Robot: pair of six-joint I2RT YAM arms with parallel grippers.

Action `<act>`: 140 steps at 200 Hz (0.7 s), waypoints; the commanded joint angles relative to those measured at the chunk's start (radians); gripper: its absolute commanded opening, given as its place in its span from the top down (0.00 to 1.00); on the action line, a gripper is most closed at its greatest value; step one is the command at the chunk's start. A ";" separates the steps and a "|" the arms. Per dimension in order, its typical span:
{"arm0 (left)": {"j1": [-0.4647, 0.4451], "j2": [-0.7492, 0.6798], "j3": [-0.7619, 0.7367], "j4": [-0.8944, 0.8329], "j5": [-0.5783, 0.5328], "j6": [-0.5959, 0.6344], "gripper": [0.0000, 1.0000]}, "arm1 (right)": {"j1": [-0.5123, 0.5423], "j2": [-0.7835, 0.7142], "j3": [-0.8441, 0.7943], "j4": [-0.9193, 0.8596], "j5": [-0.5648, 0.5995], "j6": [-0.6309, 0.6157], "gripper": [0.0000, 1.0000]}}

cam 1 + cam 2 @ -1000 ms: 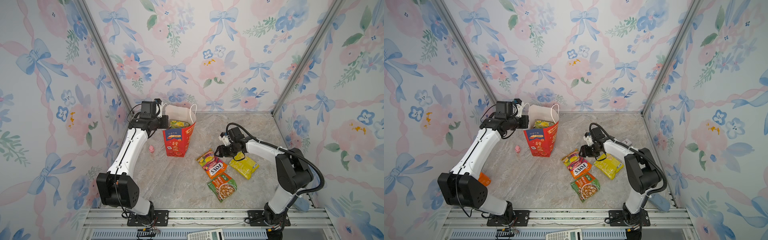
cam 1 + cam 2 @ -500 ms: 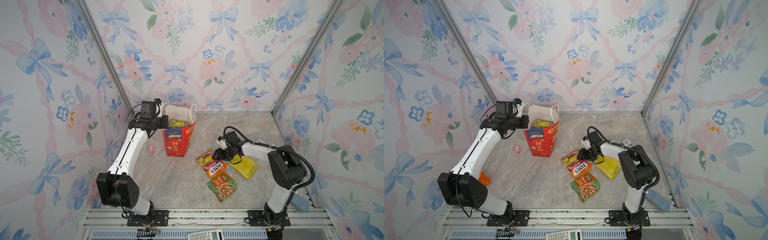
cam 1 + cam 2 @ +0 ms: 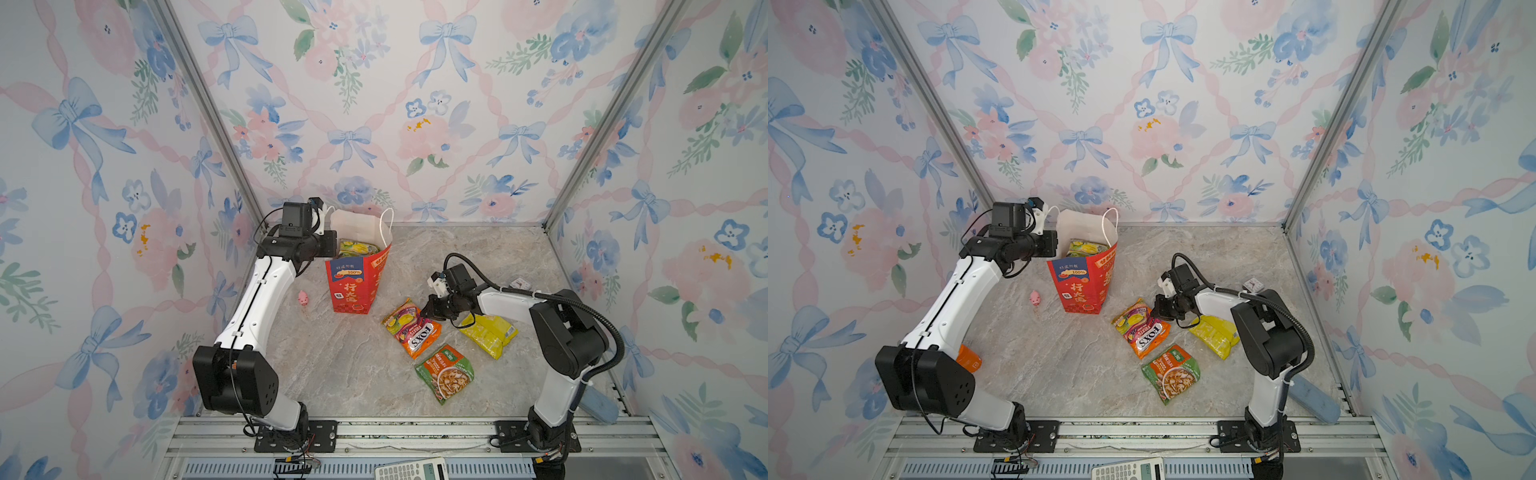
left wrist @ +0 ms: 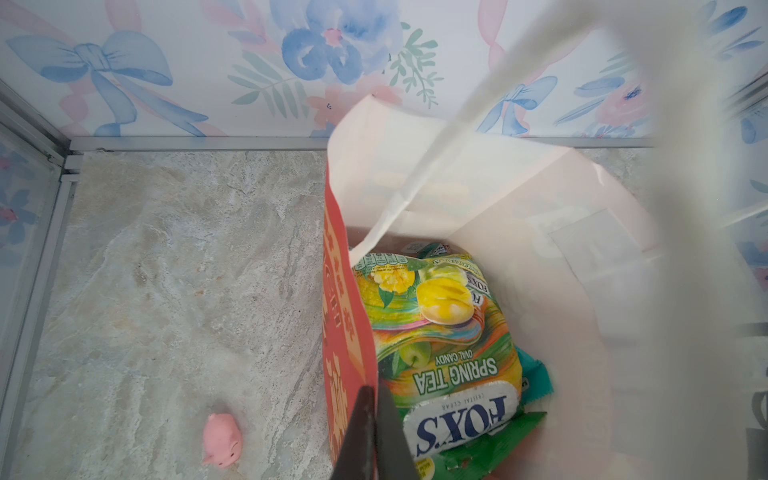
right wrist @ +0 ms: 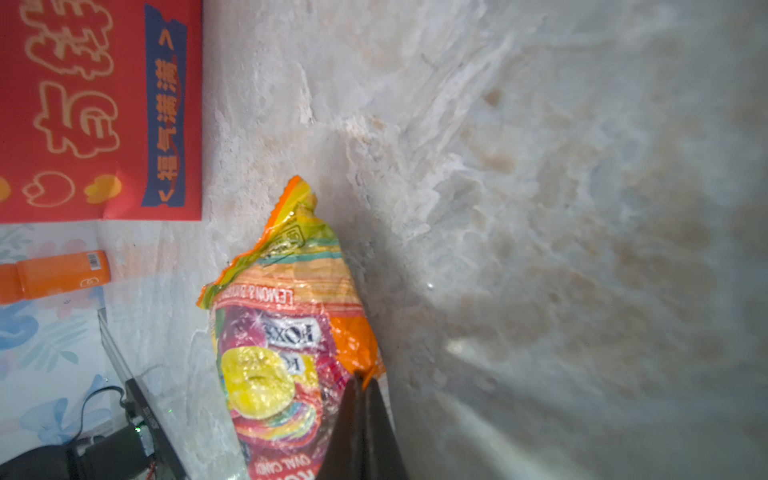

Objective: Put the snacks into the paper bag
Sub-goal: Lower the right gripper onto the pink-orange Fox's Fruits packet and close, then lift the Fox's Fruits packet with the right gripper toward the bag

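The red paper bag (image 3: 353,286) stands upright at the back left, and my left gripper (image 4: 371,401) is shut on its red side wall at the rim. A green FOX'S packet (image 4: 436,332) lies inside on a teal one (image 4: 538,374). A purple and orange FOX'S packet lies on the floor right of the bag. My right gripper (image 5: 362,380) is shut on its orange edge, also seen in a top view (image 3: 1155,309). Further right and nearer lie a yellow packet (image 3: 489,334) and a green-orange packet (image 3: 444,372).
A tiny pink toy (image 3: 303,297) sits left of the bag. An orange bottle (image 3: 967,359) lies behind the left arm's base. A blue pad (image 3: 1312,399) rests by the right wall and a calculator (image 3: 409,469) on the front rail. Floral walls enclose three sides.
My right gripper has moved left and down to the FOX'S packet and closed on the orange edge. The left arm and the bag have not moved.
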 commanded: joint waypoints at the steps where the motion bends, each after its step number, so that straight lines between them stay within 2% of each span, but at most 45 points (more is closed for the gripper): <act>1: 0.002 -0.007 -0.010 0.005 0.016 0.021 1.00 | 0.010 -0.046 0.019 0.028 0.006 0.041 1.00; 84: 0.002 -0.009 -0.011 0.005 0.019 0.020 1.00 | 0.016 -0.226 0.162 -0.029 0.014 0.089 1.00; 140: 0.002 -0.009 -0.012 0.004 0.018 0.019 1.00 | 0.015 -0.280 0.265 -0.051 0.034 0.088 1.00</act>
